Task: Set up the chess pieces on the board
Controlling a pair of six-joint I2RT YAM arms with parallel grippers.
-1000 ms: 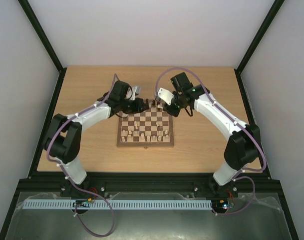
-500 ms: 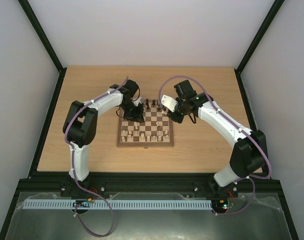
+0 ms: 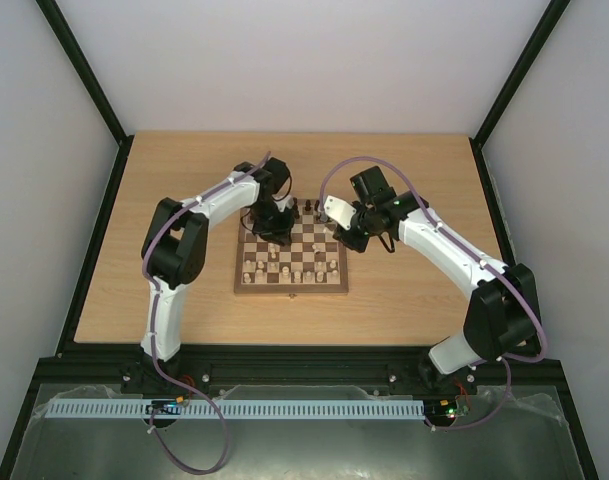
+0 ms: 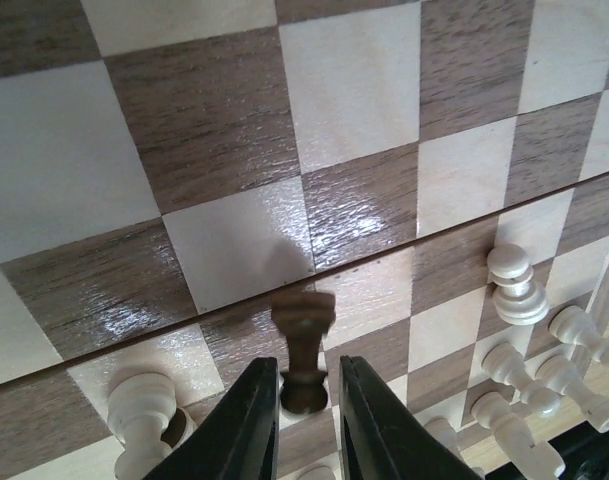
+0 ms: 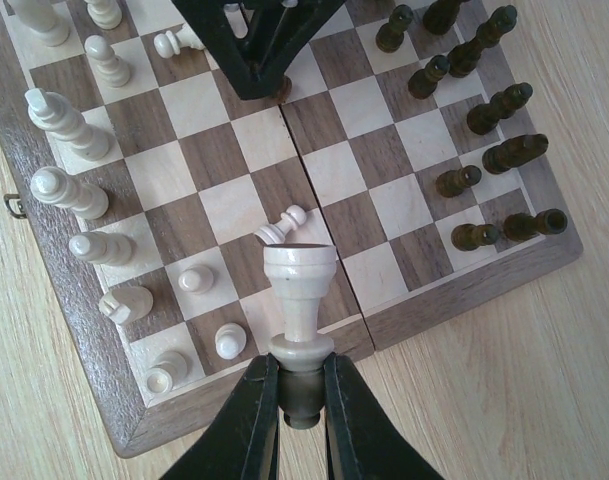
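Small square wooden chessboard, brown-bordered: a dark brown turned piece was held low over it by the clamped left gripper, a pale cream rook-like piece by the clamped right gripper (each best lowered upright, released only once seated).

The left arm and the right arm are built alike, with glossy white shell links between rounded black joint housings. A lilac cable runs along each, tied on at intervals and hanging in loose loops. A small green light glows on the right arm's black wrist housing, near a white block. The left pincer and the right pincer have slim, black, tapering fingers.
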